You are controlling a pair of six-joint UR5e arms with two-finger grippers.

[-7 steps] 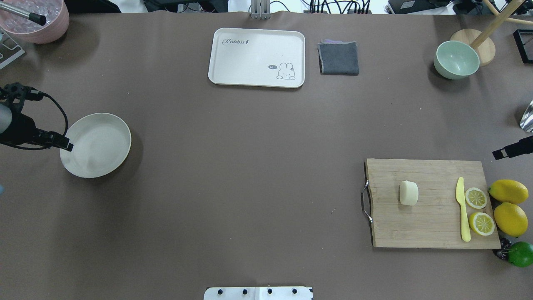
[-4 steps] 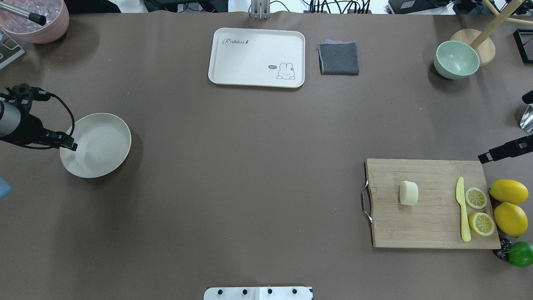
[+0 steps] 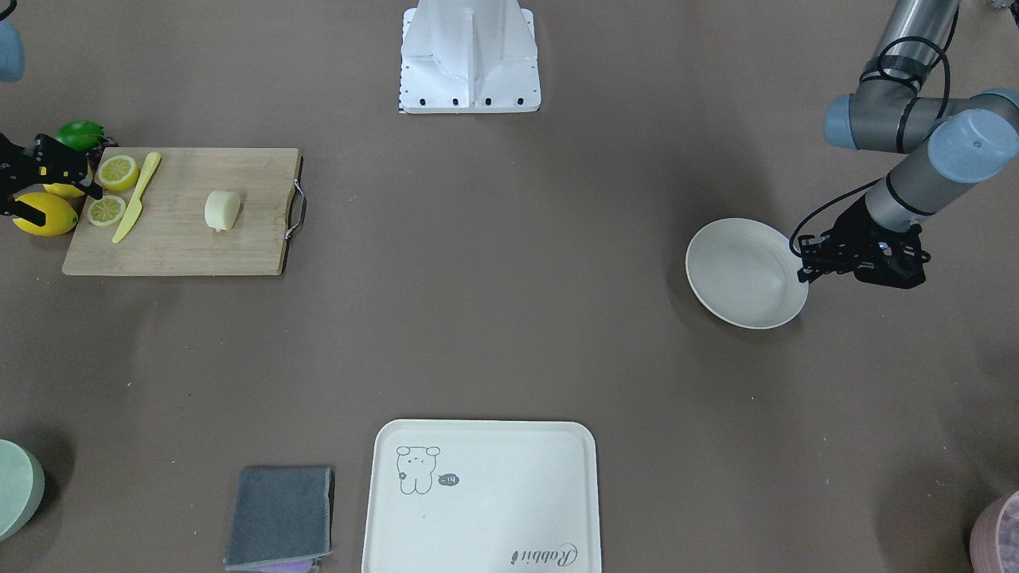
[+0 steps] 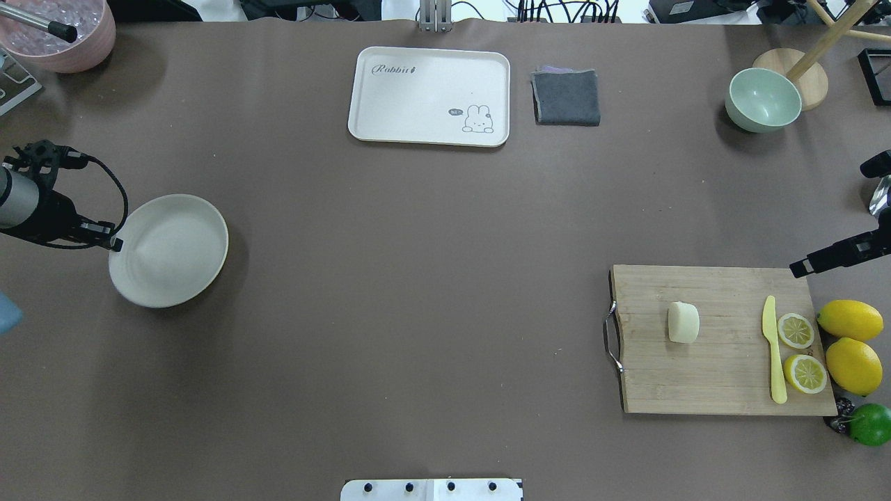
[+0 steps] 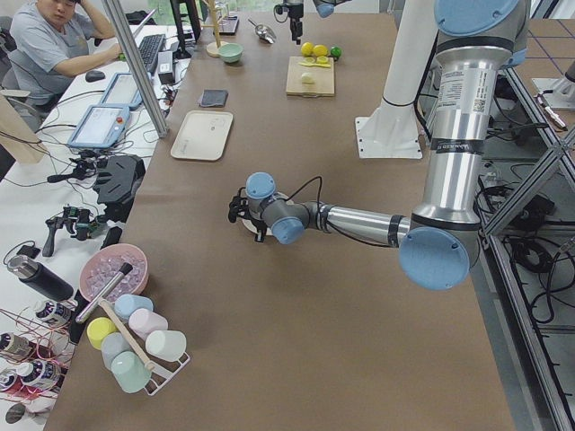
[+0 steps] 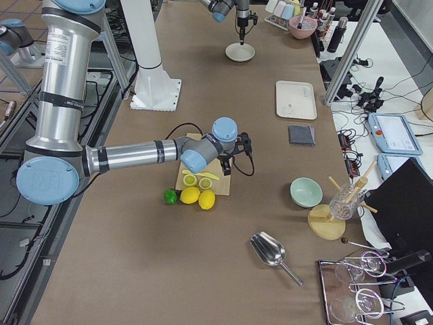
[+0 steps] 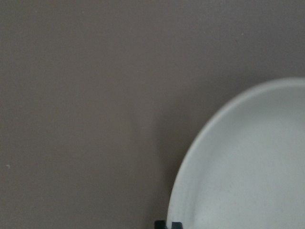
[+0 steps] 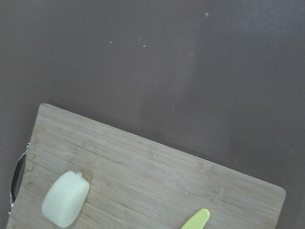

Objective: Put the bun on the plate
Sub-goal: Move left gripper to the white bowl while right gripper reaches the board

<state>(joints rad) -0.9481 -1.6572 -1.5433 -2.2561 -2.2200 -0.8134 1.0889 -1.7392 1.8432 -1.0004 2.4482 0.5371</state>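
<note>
Status: placement not yet started. The bun (image 4: pixel 683 322) lies untouched on the board (image 4: pixel 703 383) at the right of the bench (image 4: pixel 418 292), well apart from the plate (image 4: pixel 174 254) at the far left. The plate holds no bun.

The left gripper (image 4: pixel 115 243) is at the plate's left rim. Its wrist view shows the tips set narrow, one either side of the rim, so it appears to pinch the plate. The right gripper (image 4: pixel 800 266) hovers by the board's far right corner, short of the bun, and carries nothing. It stands wide open.

Outstanding: reach the bun, grasp it, carry it across, set it on the plate.
</note>
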